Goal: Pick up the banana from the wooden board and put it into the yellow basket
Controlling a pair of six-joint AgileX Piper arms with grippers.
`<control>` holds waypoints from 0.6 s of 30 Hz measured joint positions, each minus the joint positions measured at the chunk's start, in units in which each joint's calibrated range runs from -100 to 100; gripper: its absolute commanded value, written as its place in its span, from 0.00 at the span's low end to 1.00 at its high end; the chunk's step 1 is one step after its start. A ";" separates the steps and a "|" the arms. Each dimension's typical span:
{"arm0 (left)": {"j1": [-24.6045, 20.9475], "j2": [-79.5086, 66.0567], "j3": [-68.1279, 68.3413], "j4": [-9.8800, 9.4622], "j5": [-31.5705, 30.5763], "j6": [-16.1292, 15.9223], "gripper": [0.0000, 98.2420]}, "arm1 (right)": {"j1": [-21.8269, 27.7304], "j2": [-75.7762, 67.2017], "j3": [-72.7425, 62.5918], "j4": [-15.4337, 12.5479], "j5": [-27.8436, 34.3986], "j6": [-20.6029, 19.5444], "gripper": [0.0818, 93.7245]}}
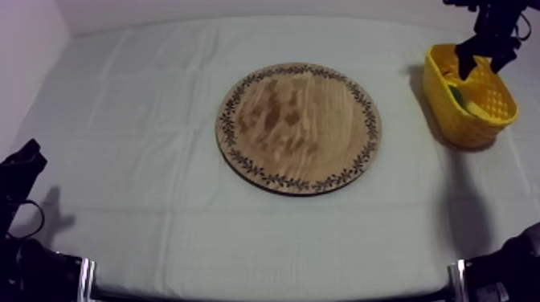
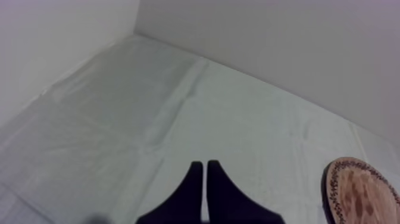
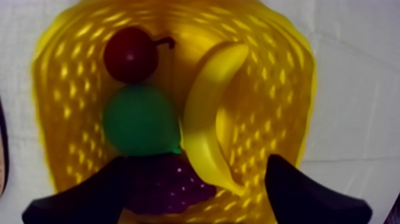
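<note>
Right gripper [image 3: 199, 162] hangs with its fingers spread and empty just over the yellow basket [image 3: 280, 89], where I see the banana [image 3: 208, 119] lying against the pear [image 3: 140, 119], with the small red fruit [image 3: 130, 55] and grapes [image 3: 161, 187] alongside. Left gripper [image 2: 205, 170] is clenched on nothing, low over the cloth [image 2: 149, 107] near the wooden board [image 2: 363, 193].

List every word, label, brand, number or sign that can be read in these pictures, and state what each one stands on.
None: no word, number, label or brand can be read anywhere.
The wooden board has only a leafy pattern round its rim, no letters.
The yellow basket, the banana lying in it and the cloth carry no marking.
</note>
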 measured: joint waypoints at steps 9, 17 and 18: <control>0.00 0.00 0.00 0.00 0.00 0.00 0.00 | -1.17 -12.35 8.13 -0.75 -5.61 -0.69 0.78; 0.00 0.00 0.00 0.00 0.00 0.00 0.00 | -2.44 -26.83 20.35 -2.71 -12.92 -2.80 0.69; 0.00 0.00 0.00 0.00 0.00 0.00 0.00 | -2.62 -28.83 22.16 -2.81 -14.03 -3.09 0.67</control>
